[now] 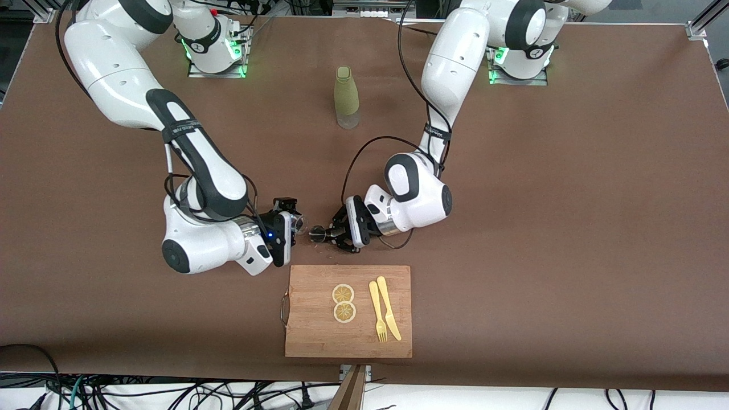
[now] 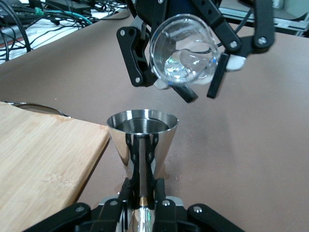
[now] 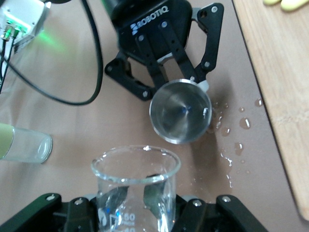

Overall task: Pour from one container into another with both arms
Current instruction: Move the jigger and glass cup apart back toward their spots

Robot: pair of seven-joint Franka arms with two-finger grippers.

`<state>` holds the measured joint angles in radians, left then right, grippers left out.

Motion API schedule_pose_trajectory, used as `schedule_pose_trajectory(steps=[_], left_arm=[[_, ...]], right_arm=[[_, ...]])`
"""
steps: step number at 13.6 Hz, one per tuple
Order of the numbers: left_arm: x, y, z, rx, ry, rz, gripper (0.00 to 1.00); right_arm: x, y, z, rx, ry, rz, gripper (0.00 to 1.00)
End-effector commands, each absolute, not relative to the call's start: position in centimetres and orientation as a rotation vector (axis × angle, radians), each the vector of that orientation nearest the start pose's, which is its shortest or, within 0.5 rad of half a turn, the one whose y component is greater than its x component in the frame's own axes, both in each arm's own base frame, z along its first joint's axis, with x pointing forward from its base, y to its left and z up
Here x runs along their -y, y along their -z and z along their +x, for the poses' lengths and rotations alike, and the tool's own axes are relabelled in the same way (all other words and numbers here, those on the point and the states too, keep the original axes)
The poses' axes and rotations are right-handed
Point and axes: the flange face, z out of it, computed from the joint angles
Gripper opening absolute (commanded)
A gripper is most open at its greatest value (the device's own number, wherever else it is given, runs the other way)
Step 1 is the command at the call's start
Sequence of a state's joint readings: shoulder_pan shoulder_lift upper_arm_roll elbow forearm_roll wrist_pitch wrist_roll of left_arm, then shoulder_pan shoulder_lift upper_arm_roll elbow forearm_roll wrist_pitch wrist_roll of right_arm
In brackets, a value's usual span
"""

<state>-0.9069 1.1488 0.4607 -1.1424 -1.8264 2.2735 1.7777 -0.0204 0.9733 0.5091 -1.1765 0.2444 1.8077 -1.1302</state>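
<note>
The tiny clear glass cup (image 1: 299, 222) is held in my right gripper (image 1: 295, 224), which is shut on it. The cup is tipped on its side, its mouth (image 2: 182, 53) turned toward the jigger. In the right wrist view the fingers (image 3: 171, 193) show through the glass cup (image 3: 136, 186). The small steel jigger (image 1: 316, 232) leans toward the cup in my left gripper (image 1: 326, 233), shut on its lower cone just off the table. The jigger's open top (image 2: 142, 123) sits just below the cup's rim, above my left gripper (image 2: 143, 186). From the right wrist the jigger (image 3: 180, 111) is seen from above.
Water drops (image 3: 234, 137) lie on the brown table beside the jigger. A wooden cutting board (image 1: 319, 336) nearer the front camera carries two lemon slices (image 1: 343, 294), a yellow fork (image 1: 377, 316) and a knife (image 1: 389, 307). A tall olive-green bottle (image 1: 346, 97) stands between the arms' bases.
</note>
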Motion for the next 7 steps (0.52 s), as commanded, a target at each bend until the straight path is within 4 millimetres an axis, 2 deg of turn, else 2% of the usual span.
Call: schedule_pose_trajectory(steps=[1, 4, 7], left_arm=[[42.7, -17.0, 66.1, 1.349, -0.914, 1.658, 0.00], [36.2, -18.3, 69.1, 1.363, -0.930, 1.477, 0.00], [28.9, -18.4, 70.4, 1.386, -0.946, 1.287, 0.00]], right_arm=[[-25.0, -24.4, 69.3, 1.579, 0.089, -1.785, 0.23], [-21.7, -23.9, 70.4, 1.608, 0.196, -1.704, 0.23], [-16.5, -22.3, 71.5, 1.666, 0.379, -1.565, 0.23]])
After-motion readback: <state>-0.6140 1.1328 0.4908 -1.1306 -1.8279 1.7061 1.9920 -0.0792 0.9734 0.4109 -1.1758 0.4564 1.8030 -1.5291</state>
